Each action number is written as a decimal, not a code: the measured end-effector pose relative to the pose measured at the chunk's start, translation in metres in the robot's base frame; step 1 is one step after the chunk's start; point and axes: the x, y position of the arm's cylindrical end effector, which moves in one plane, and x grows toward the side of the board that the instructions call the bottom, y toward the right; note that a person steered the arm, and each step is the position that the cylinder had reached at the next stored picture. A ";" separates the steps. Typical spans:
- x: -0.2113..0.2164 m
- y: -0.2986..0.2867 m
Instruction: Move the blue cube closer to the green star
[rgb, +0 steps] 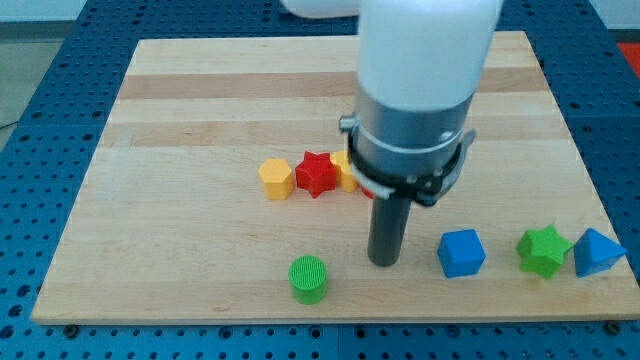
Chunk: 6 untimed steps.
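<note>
The rod's tip (385, 262) rests on the wooden board (200, 100), just to the view's left of the blue cube (461, 252), apart from it; the rod grasps nothing. The green star (544, 250) lies near the cube on the view's right, with a blue block (598, 253) just beyond. Left of the cube stands a green cylinder (308, 279). Toward the view's top-left of the cube sit a red star (317, 173) and a yellow block (275, 179).
</note>
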 end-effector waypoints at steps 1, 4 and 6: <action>0.014 0.006; -0.007 0.070; 0.007 0.068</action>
